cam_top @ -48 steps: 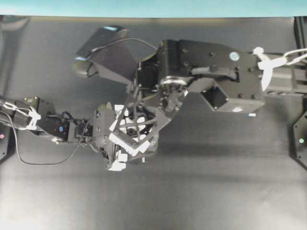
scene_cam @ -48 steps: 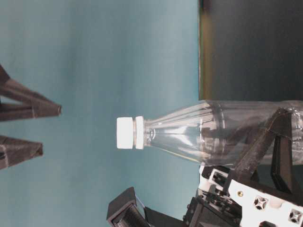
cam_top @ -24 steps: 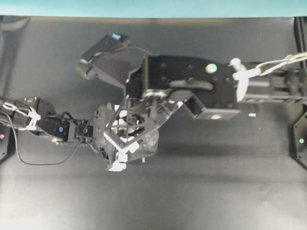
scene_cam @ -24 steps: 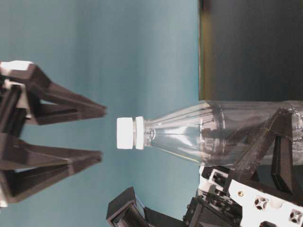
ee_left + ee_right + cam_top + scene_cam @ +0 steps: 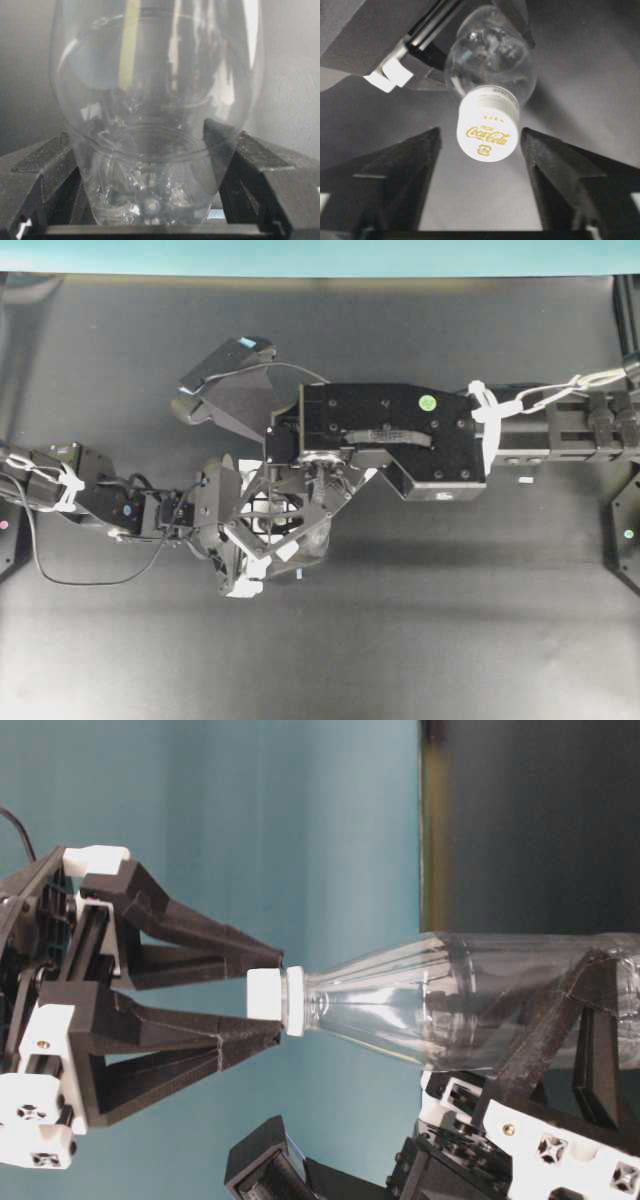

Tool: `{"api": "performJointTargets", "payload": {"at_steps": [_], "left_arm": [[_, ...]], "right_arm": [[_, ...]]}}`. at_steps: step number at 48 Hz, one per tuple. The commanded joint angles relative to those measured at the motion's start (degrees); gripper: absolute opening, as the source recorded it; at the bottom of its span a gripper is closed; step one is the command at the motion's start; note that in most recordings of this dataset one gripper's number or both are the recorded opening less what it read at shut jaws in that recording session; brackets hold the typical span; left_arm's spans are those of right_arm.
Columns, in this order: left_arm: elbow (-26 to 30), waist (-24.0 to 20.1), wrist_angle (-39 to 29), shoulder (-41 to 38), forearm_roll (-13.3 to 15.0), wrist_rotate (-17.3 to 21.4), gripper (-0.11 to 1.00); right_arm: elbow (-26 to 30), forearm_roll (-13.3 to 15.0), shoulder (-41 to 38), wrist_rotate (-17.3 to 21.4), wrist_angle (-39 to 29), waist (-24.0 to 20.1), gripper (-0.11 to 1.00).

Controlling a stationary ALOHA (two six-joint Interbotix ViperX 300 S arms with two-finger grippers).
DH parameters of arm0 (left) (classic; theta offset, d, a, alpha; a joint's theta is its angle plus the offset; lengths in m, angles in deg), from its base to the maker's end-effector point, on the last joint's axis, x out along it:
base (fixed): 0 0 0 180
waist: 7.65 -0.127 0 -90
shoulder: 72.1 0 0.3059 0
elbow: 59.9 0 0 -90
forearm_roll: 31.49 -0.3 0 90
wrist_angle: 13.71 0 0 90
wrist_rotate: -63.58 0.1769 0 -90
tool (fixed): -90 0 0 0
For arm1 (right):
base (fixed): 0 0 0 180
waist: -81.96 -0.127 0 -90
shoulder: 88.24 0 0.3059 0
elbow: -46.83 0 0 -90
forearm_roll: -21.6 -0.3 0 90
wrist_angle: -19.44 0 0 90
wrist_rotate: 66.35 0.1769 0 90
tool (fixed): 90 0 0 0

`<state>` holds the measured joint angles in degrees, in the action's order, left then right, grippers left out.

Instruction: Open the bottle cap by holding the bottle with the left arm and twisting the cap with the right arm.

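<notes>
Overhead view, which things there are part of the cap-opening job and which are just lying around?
Job: bottle, bottle cap, left gripper clamped on the bottle, right gripper straddling the cap.
Lying about: white fleck on the table.

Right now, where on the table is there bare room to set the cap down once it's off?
Bare black table runs along the near edge, below both arms, and on the far left, behind the left arm. The middle is crowded: the left claw grips the bottle, and the right claw flanks the bottle cap. The right arm covers the right-centre.
</notes>
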<state>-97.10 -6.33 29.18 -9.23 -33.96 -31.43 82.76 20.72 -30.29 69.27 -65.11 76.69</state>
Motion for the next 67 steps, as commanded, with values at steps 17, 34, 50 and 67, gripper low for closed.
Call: {"api": "performJointTargets", "payload": {"at_steps": [17,34,50,67], "left_arm": [[0.26,0.53,-0.18,0.18,-0.26,-0.09,0.81],[0.26,0.53,-0.26,0.18,-0.18,-0.09,0.81],[0.26,1.85,-0.26,0.09,-0.18,-0.09,0.81],[1.76,1.85,-1.14,-0.09,-0.18,0.00,0.81]], "right_arm": [[-0.62,0.18,0.62,-0.09,1.49,-0.97,0.38],[-4.13,0.18,2.29,-16.96,4.13,-0.09,0.38],[-3.96,0.18,2.29,-46.32,5.98,0.00,0.38],[-3.96,0.18,2.46,-60.12,5.71,1.49,0.38]]}}
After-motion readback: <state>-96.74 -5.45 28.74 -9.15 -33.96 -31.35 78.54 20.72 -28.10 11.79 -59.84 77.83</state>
